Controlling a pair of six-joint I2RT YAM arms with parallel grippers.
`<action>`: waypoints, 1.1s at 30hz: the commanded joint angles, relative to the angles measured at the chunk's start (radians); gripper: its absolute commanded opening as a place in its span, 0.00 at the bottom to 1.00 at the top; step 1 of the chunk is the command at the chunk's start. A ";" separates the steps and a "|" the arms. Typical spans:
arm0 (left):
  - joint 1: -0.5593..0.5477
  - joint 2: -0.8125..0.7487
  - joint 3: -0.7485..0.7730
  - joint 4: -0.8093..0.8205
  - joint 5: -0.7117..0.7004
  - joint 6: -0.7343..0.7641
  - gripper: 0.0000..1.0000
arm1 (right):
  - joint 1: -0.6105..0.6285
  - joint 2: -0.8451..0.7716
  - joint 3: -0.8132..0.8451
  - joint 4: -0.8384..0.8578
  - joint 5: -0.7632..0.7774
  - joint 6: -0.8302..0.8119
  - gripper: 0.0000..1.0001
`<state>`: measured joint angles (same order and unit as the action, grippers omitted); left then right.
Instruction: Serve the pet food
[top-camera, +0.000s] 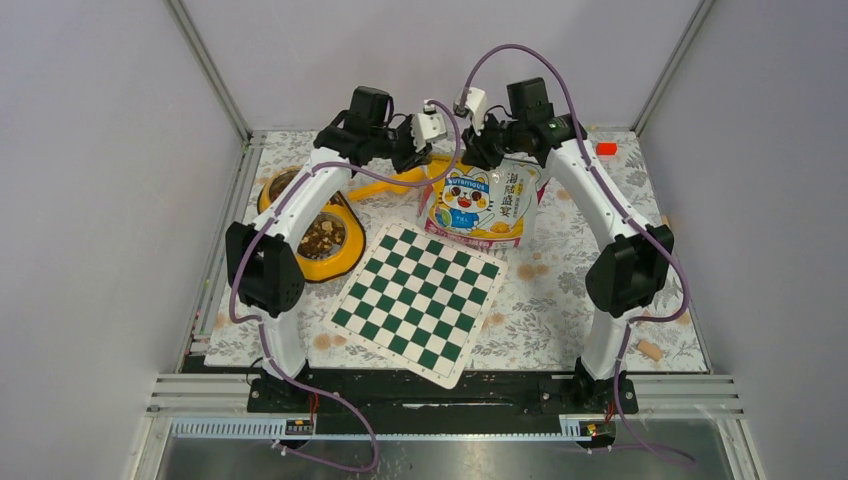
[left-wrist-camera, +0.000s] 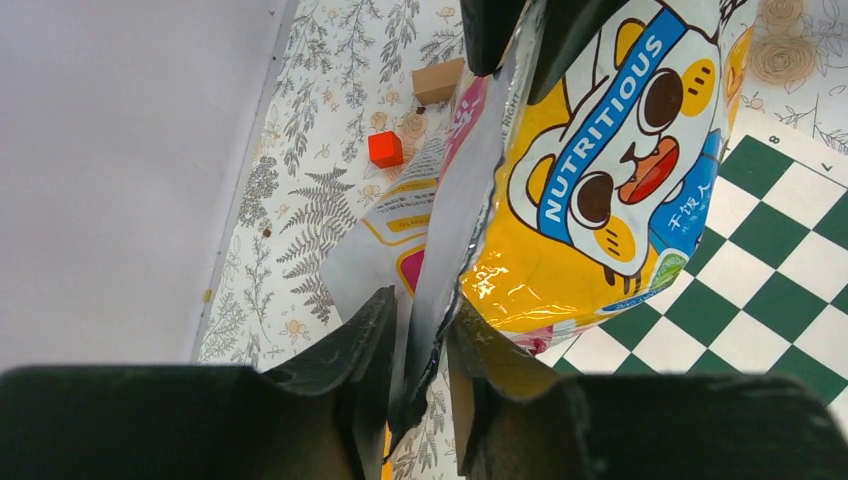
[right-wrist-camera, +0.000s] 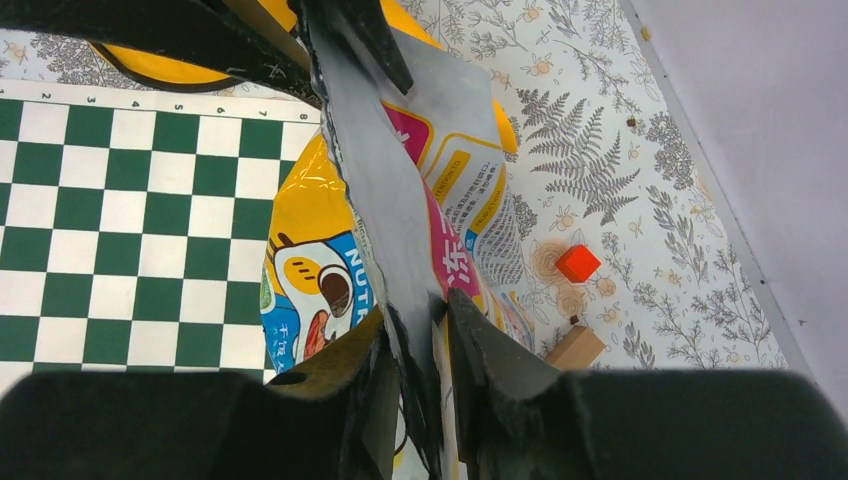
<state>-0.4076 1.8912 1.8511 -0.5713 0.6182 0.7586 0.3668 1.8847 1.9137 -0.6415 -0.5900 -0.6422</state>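
The pet food bag, yellow and blue with a cartoon face, stands at the far middle of the table. Both grippers have their fingers around its top edge. My left gripper is closing on the left end of the rim, seen in the left wrist view with the bag beyond it. My right gripper is part open near the middle, seen in the right wrist view above the bag. Brown kibble lies in the near steel bowl of a yellow feeder at the left.
A green and white chessboard lies in front of the bag. The feeder's second steel bowl sits further back. A yellow scoop handle lies beside the feeder. A red cube and a wooden block lie at the far right. Another block lies near right.
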 joint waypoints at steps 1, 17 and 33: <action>0.002 -0.038 0.054 -0.007 0.023 0.027 0.22 | 0.017 0.013 0.053 0.026 -0.024 -0.017 0.29; 0.027 -0.075 0.061 -0.007 0.097 0.010 0.00 | 0.075 0.117 0.205 0.024 -0.080 0.002 0.29; 0.047 -0.085 0.073 0.000 0.127 0.010 0.00 | 0.086 0.208 0.395 -0.141 -0.090 -0.023 0.15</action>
<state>-0.3721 1.8896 1.8679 -0.6125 0.6872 0.7708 0.4366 2.0941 2.2478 -0.7940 -0.6521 -0.6491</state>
